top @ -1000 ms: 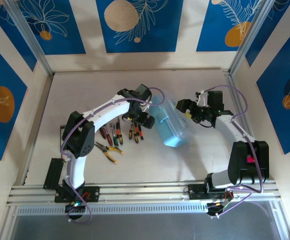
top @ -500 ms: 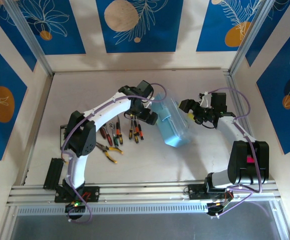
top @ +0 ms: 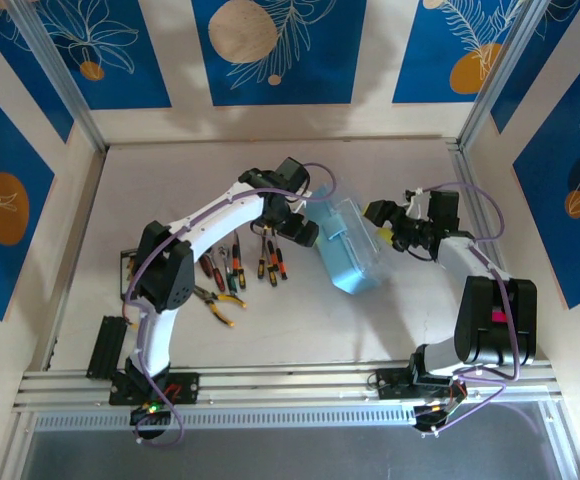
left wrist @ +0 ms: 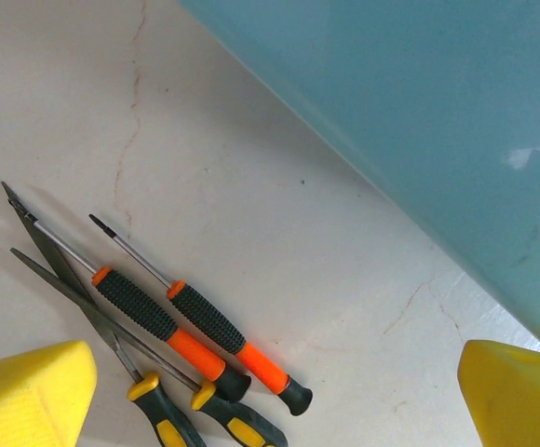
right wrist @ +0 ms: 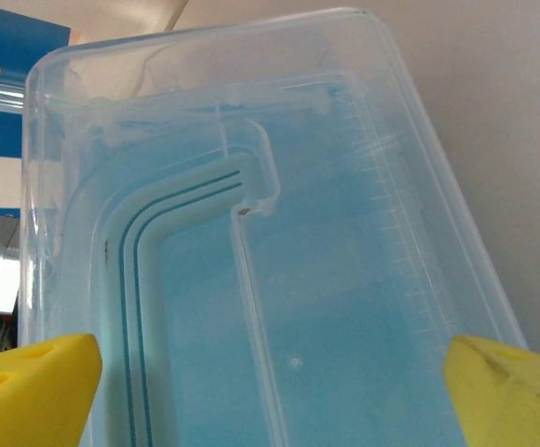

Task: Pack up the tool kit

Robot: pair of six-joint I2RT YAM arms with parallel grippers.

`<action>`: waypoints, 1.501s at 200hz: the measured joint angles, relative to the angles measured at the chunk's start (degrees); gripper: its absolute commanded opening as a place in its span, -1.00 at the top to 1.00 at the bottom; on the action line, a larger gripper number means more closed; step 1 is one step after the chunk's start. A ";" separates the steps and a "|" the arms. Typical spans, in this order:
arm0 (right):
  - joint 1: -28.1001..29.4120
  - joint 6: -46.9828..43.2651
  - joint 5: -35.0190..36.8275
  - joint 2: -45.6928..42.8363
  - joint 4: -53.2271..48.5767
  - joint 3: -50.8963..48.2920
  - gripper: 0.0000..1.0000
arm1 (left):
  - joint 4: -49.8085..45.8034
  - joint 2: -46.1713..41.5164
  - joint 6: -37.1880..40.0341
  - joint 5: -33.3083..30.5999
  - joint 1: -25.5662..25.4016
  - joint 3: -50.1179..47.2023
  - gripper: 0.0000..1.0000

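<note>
The tool kit's translucent light-blue case (top: 350,262) lies at an angle mid-table, its clear lid (right wrist: 251,186) facing right. My left gripper (top: 300,232) hangs open just left of the case, by the screwdrivers. In the left wrist view its yellow fingertips (left wrist: 28,396) flank two orange-and-black screwdrivers (left wrist: 172,326) and yellow-and-black handled tools (left wrist: 223,424), with the case wall (left wrist: 419,102) at upper right. My right gripper (top: 382,222) stands open at the case's right side. Its fingertips (right wrist: 512,391) sit wide apart with the case's lid close in front. Pliers (top: 217,298) lie further left.
Red-handled screwdrivers (top: 210,268) lie beside the others, left of the case. A black bracket (top: 105,345) sits at the near left. An aluminium rail (top: 290,385) runs along the near edge. Blue-and-white walls enclose the table on three sides.
My left gripper has edged a little towards the case. The right wrist has drawn slightly to the right, and the case has turned a little. Both grippers stayed open.
</note>
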 measured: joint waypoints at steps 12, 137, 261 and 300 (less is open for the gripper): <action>-0.28 0.42 -0.33 0.00 0.15 -0.37 -0.90 | 0.02 0.00 0.00 -0.04 0.00 0.24 -0.99; -1.64 0.85 -1.11 0.00 0.26 -1.75 -0.92 | 0.55 0.09 -0.22 0.55 0.00 0.37 -0.99; -2.62 1.07 -1.84 -0.02 -0.20 -2.73 -0.97 | 0.92 0.09 -0.26 0.79 0.02 0.46 -0.99; -3.50 1.27 -2.51 -0.04 -1.51 -3.43 -0.99 | 0.87 0.09 -0.26 0.70 0.02 1.27 -0.99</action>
